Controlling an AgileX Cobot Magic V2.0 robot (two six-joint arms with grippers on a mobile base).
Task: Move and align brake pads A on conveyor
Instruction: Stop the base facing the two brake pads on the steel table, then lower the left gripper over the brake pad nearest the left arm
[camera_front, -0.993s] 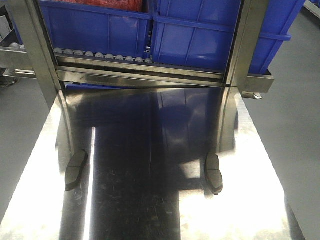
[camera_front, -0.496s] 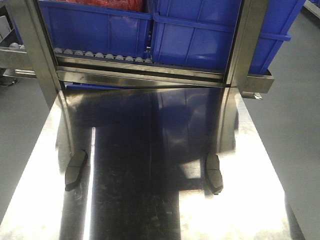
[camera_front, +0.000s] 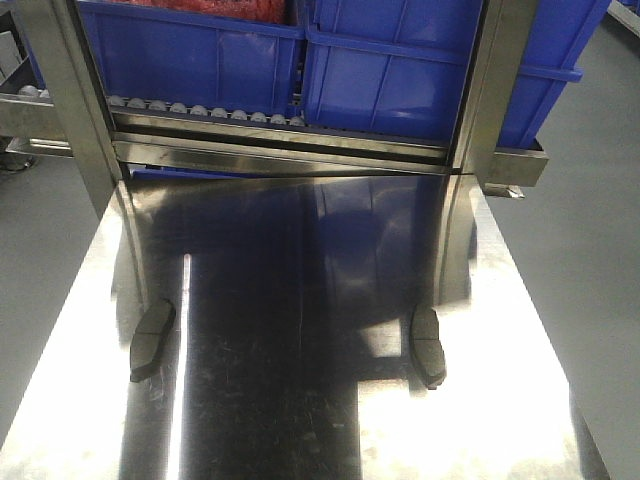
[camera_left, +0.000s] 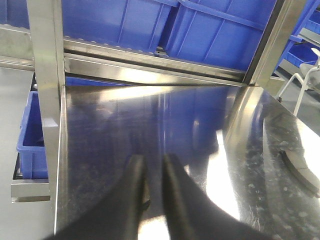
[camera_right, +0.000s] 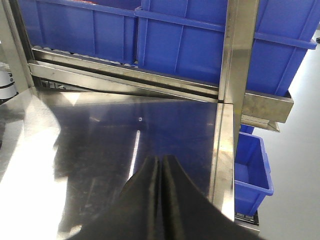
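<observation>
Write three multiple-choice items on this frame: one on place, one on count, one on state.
1. The brake pads lie on: A a fabric belt; B the steel table; C a tray.
2. Brake pads in the front view: A one; B two; C four.
3. The right gripper is: A shut, empty; B gripping a pad; C wide open.
Answers: 1 B, both rest on bare steel; 2 B, one left, one right; 3 A, its fingers meet with nothing between them.

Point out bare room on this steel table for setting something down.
Widest bare patch: mid steel table, between the left brake pad and the right brake pad. Also bare behind them up to the rack rail. Crowded only at back: blue bins.
</observation>
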